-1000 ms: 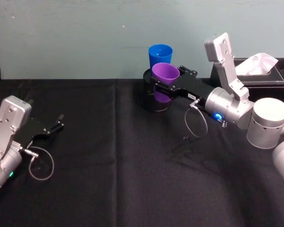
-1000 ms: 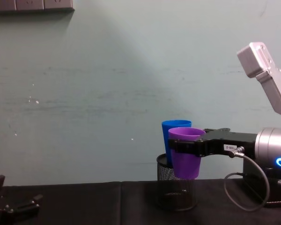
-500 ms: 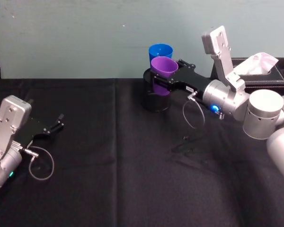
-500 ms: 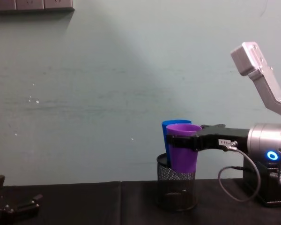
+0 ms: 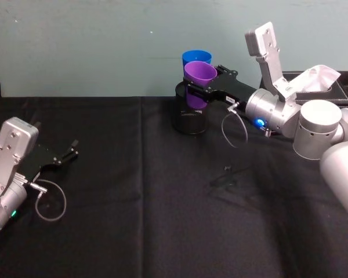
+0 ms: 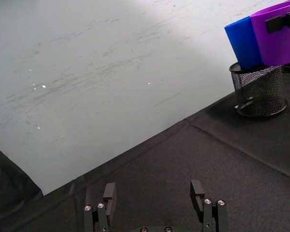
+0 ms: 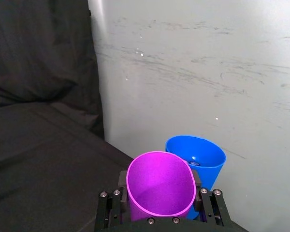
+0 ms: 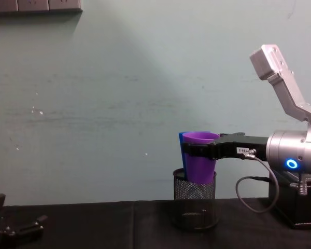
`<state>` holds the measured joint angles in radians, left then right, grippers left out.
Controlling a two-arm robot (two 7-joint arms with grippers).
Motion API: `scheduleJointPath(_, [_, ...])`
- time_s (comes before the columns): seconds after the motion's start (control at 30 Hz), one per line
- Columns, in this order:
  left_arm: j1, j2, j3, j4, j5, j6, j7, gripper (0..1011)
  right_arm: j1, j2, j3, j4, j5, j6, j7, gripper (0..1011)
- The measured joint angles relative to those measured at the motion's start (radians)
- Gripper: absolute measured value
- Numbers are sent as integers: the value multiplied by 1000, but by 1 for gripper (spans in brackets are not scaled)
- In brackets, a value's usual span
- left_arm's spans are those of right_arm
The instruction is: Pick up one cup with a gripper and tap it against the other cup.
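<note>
Purple cup (image 5: pixel 199 73) is held upright in the air, clamped across its upper wall between the fingers of the right gripper (image 5: pixel 200 87), above the near rim of the mesh pen holder (image 5: pixel 188 122). Blue cup (image 5: pixel 196 57) is seen standing in that holder, directly behind the purple one. In the right wrist view the purple cup (image 7: pixel 159 186) overlaps the blue cup (image 7: pixel 198 154); whether they touch or are only just beside each other cannot be told (walls look pressed together in the left wrist view, blue cup (image 6: pixel 241 43)).

Left gripper (image 5: pixel 66 155) is held still above the black tablecloth (image 5: pixel 133 202), well apart, jaws spread and empty.

Risks noted:
- If the tap is driven too far forward, the blue cup is judged likely to be tipped or pushed against the wall, since it is only loosely seated in the holder.
- In the chest view the purple cup (image 8: pixel 199 163) has its base low near the holder (image 8: pixel 194 207) rim; a catch there could drag or topple the light holder.
- Smooth tapered plastic may slip downward in the grip on impact.
</note>
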<state>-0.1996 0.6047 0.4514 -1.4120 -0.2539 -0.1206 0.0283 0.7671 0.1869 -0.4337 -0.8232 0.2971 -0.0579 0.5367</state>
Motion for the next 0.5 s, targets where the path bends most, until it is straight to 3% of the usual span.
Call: scheduleJointPath(0.5, [0, 0, 0, 0, 0, 0, 0, 1000, 28, -19, 12, 47, -7, -12, 10, 733])
